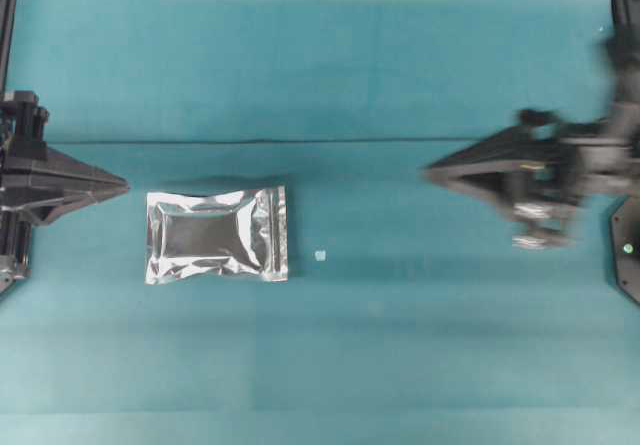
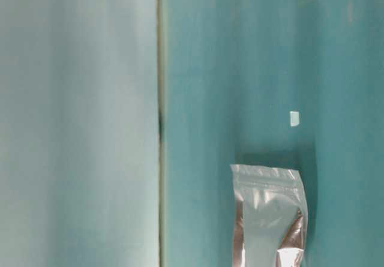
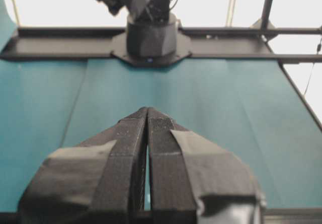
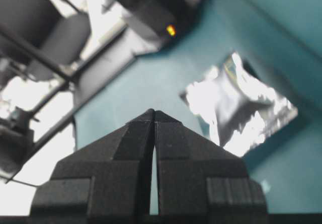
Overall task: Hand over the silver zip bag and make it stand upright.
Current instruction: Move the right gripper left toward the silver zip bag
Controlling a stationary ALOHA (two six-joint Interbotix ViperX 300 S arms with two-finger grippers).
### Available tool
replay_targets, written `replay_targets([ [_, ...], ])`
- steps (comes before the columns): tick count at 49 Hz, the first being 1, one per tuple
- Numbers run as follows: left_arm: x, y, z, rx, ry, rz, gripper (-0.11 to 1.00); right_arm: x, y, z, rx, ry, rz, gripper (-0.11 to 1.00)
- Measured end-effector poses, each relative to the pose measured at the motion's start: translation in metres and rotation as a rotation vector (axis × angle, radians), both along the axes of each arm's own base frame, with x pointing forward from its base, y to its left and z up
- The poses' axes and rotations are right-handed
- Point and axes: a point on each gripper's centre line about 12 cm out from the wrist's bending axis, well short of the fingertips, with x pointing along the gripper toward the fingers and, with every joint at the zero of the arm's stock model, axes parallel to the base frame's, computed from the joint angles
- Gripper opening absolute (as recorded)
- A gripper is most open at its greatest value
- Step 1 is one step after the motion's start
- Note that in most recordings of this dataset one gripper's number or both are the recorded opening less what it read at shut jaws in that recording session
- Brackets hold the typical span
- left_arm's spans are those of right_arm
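The silver zip bag [image 1: 217,235] lies flat on the teal table, left of centre in the overhead view. It also shows in the table-level view [image 2: 268,219] and in the right wrist view [image 4: 241,110]. My left gripper [image 1: 122,184] is shut and empty, just left of and slightly behind the bag; its tips meet in the left wrist view [image 3: 148,110]. My right gripper [image 1: 428,174] is shut and empty, blurred, well to the right of the bag; its tips touch in the right wrist view [image 4: 153,113].
A tiny white scrap [image 1: 320,255] lies just right of the bag and also shows in the table-level view [image 2: 294,118]. The right arm's base [image 3: 150,35] stands at the far table edge in the left wrist view. A cloth seam [image 1: 300,142] runs across the table.
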Motion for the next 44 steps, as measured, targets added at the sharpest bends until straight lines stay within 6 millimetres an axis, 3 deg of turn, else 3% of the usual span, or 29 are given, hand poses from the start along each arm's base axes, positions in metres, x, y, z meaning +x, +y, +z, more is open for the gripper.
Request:
replay_targets([
  [11,-0.001,0.0,-0.002,-0.001,0.026,0.001,-0.01,0.045,-0.007,-0.024,0.134,0.105,-0.05,0.01],
  [15,-0.002,0.0,-0.002,0.001,0.031,0.001,-0.01,0.059,-0.01,-0.035,0.205,0.13,-0.084,0.07],
  [20,-0.003,0.0,-0.003,0.001,0.037,0.001,-0.01,0.072,-0.011,-0.05,0.272,0.163,-0.113,0.24],
  [28,-0.004,0.0,-0.003,0.001,0.038,0.001,-0.01,0.086,-0.012,-0.072,0.349,0.206,-0.151,0.7],
  [32,-0.004,0.0,-0.002,0.001,0.038,0.001,-0.01,0.09,-0.012,-0.083,0.376,0.226,-0.168,0.87],
  [35,-0.004,0.0,-0.002,-0.001,0.037,0.001,-0.01,0.093,-0.012,-0.092,0.385,0.241,-0.178,0.93],
  [44,-0.003,0.0,-0.004,-0.01,0.045,0.001,-0.01,0.1,-0.011,-0.122,0.405,0.288,-0.204,0.91],
])
